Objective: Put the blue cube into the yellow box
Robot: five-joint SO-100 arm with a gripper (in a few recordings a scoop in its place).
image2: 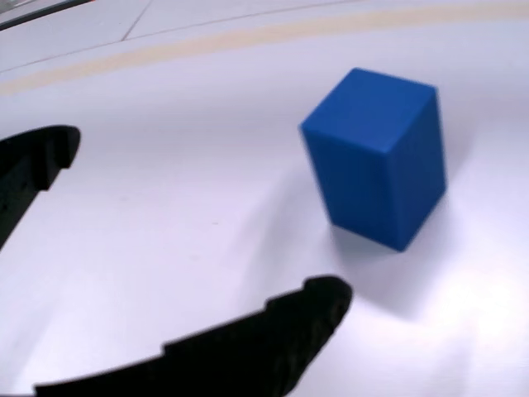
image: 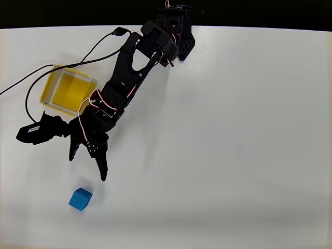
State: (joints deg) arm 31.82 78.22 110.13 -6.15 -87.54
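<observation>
Blue cube [image: 80, 199], small, solid and matte, sits alone on the plain white worktop [image: 233, 145] in the overhead view, resting flat, with a soft shadow beside it. Taking this cube as the landmark, the black two-finger gripper [image: 88, 167] hangs just above it in the picture, near but not touching, its jaws spread wide and holding nothing. One fingertip reaches closer to the cube than the other. Farther up from the cube, well apart, stands the square open-topped yellow box [image: 69, 90] with thin pale walls and a yellow floor. The black arm [image: 129, 78] stretches from the gripper past the box's right side toward the worktop's far edge. A black cable [image: 78, 61] curves over the worktop above and left of the box.

In the wrist view the cube [image2: 376, 153] stands upright on the white surface, clear of both dark fingers [image2: 273, 339], beyond the open gap between them and to its right.
</observation>
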